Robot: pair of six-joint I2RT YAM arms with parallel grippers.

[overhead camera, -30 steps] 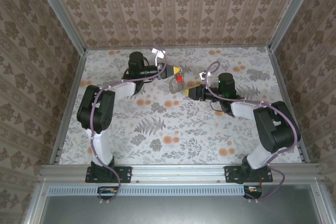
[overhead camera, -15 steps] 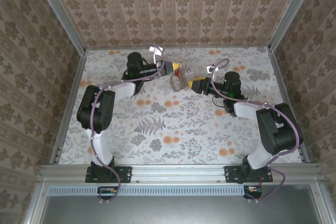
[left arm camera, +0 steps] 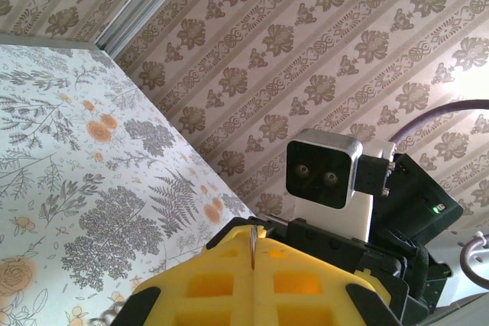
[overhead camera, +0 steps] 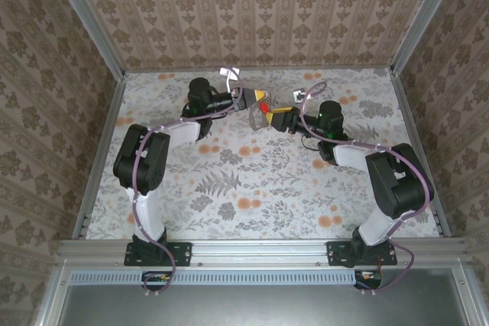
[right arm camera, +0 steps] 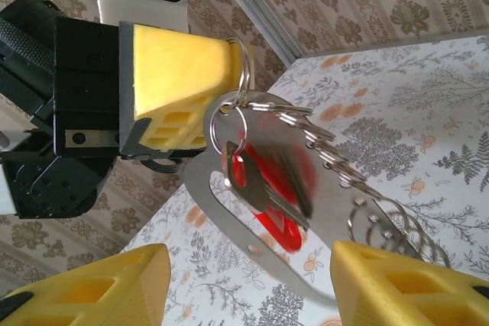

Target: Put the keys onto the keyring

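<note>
I have the left gripper (right arm camera: 221, 74) clenched on the small split ring (right arm camera: 243, 66) at the top of the keyring (right arm camera: 233, 230), which hangs off the yellow pads above the far middle of the table (right arm camera: 428, 112). The red key (right arm camera: 281, 223) dangles against the loop from another little ring. It is blurred in the right wrist view, so I can't tell whether it is properly threaded on or only caught there.

My right gripper (right arm camera: 244, 284) is released, its two fingers spread either side of the hanging loop and touching nothing.

My worry is that blur: I read it as the key swinging. If I close the right gripper now I could pinch the loop instead of the key, or knock the key off. The left hold is also thin, just a wire edge between the pads, so a sideways push could twist it free and drop everything.

A string of small wire rings (right arm camera: 336, 162) trails beside the key and could snag a finger. The two wrists sit close, with the right wrist's camera (left arm camera: 323, 177) just beyond my left pads, so room is tight
</note>
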